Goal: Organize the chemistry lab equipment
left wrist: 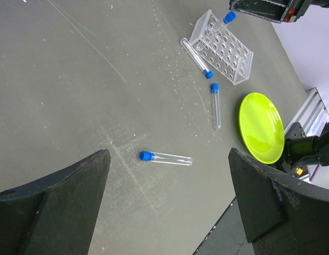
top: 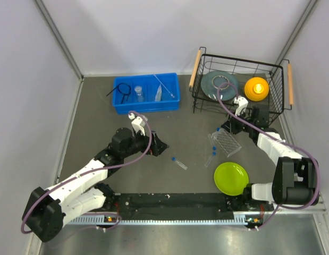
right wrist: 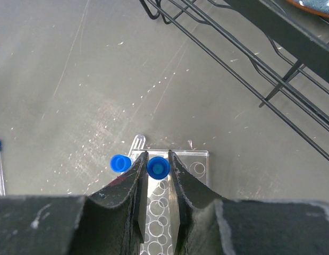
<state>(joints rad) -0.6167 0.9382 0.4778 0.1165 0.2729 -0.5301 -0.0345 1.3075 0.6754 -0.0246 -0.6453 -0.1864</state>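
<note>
You had the left arm [top: 84, 180] lying low, running from its base at the near left corner up and to the right, with the elbow folded at the near left corner of the top view. The left gripper [top: 158, 144] pointed to the right and a little downward. Its jaws were spread wide, one dark finger at each lower corner of the wrist view. Over on the other side, your right arm [top: 270, 142] rose from its base and reached back and leftward, wrist bent down. The right gripper [top: 228, 127] aimed down at a slant. Its fingers [right wrist: 133, 180] were drawn close together, pinching a blue-capped tube [right wrist: 158, 167] at its cap end.
</note>
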